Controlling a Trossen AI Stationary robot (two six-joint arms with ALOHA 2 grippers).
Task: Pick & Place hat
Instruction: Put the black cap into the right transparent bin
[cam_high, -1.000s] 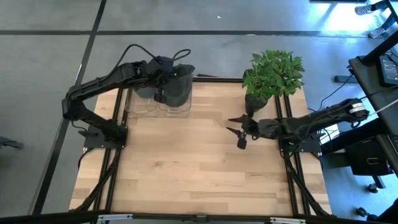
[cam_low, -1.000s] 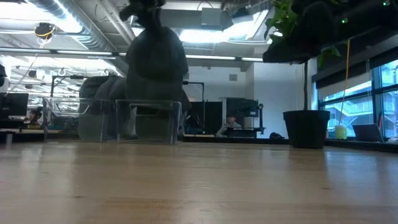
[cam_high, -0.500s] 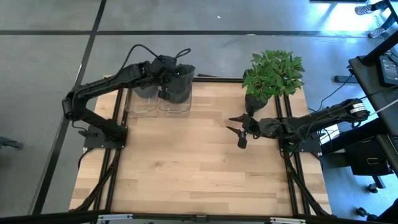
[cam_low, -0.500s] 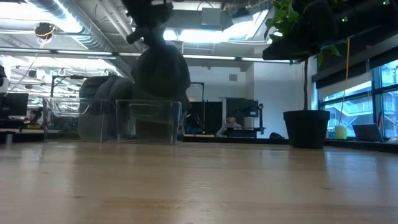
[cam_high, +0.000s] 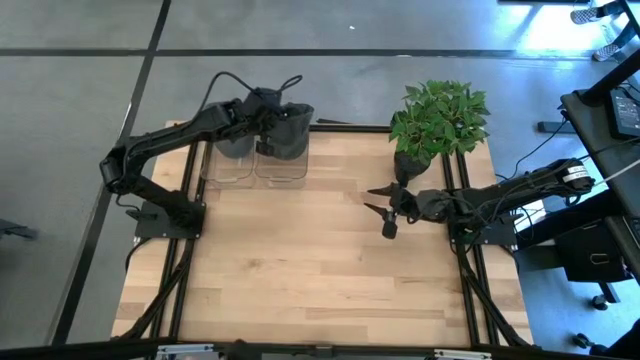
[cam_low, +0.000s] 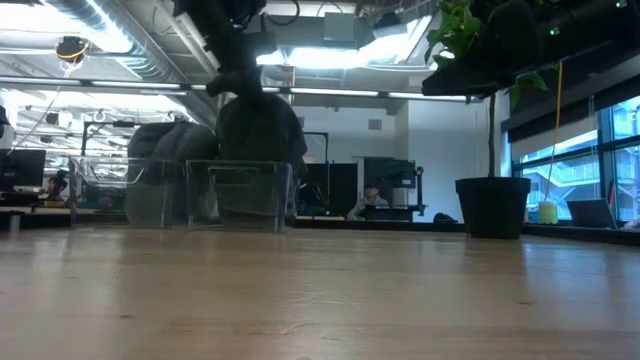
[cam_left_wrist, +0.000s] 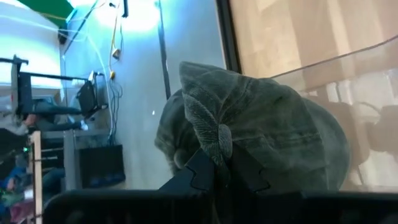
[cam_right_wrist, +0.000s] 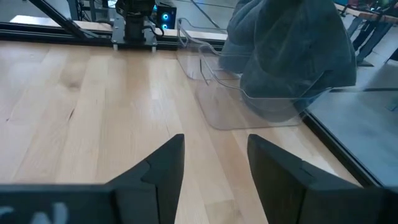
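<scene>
At the upper left of the high view, the left claw pinches the top of the grey hat, which sits partly down inside a clear bin on the bench. The right claw, fingers spread, hovers right of centre beside the potted plant.

potted plant: table's far right corner | seated person: background, apparently
</scene>
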